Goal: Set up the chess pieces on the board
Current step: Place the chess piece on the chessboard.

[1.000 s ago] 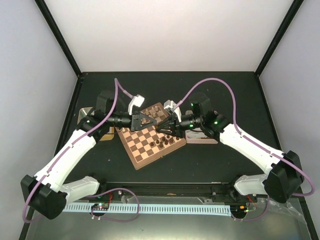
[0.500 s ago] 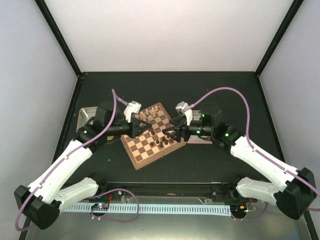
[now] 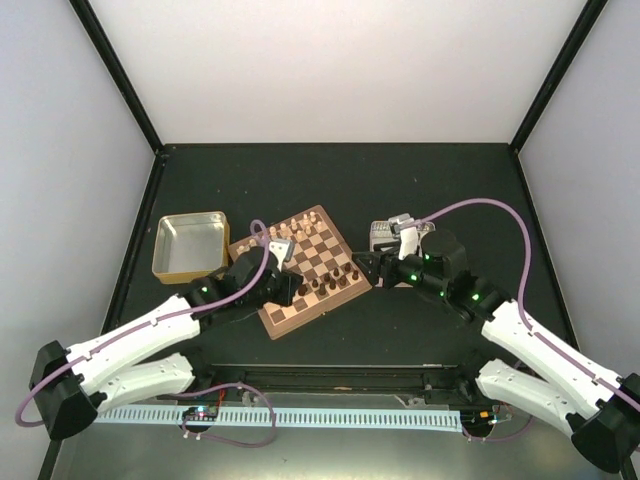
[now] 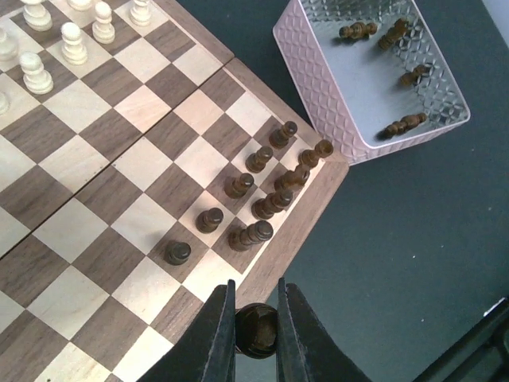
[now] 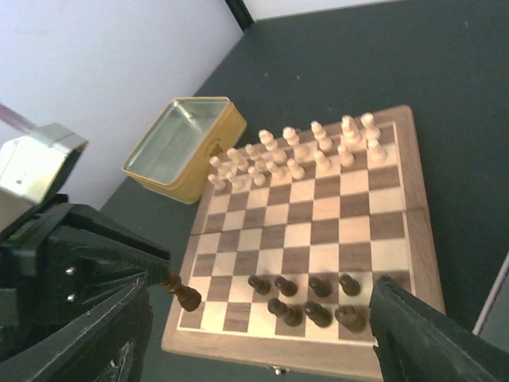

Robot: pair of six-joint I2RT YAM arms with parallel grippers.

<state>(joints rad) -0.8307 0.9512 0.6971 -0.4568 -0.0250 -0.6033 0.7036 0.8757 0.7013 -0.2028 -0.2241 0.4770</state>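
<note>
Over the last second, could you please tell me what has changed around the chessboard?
The left gripper, shut on a dark piece, came down over the board, uncovering the gold tin. The right gripper opened and drew back off the board to the right. The board, the pink tin and the cream pieces stayed put.

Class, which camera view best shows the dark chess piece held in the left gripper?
Left wrist: the dark piece sits close-up, clamped in the left gripper. Right wrist shows it small, side-on; top external does not show it.
</note>
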